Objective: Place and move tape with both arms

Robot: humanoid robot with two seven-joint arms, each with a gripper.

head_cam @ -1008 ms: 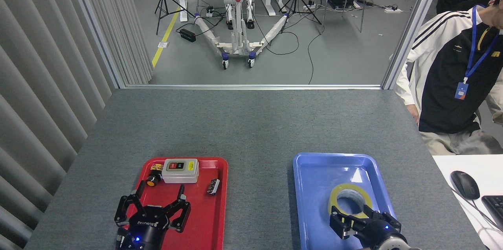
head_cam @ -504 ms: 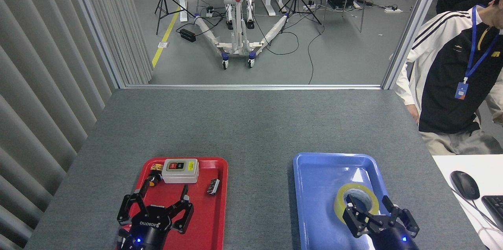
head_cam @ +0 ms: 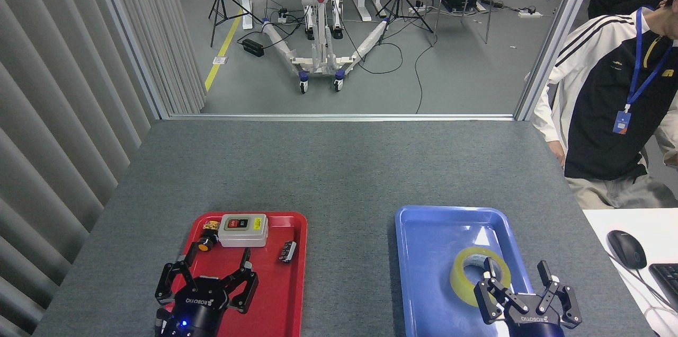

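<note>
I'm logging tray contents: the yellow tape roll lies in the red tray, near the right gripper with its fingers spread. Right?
Not quite. The head view shows the tape lying in the blue tray, not the red one. The right gripper is beside it, fingers spread.

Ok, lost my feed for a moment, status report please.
Left gripper open, over red tray. Right gripper open, at the tape, not gripping. Tape flat in blue tray. Nothing in the way.

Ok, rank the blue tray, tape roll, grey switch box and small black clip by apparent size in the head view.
1. blue tray
2. tape roll
3. grey switch box
4. small black clip
</note>
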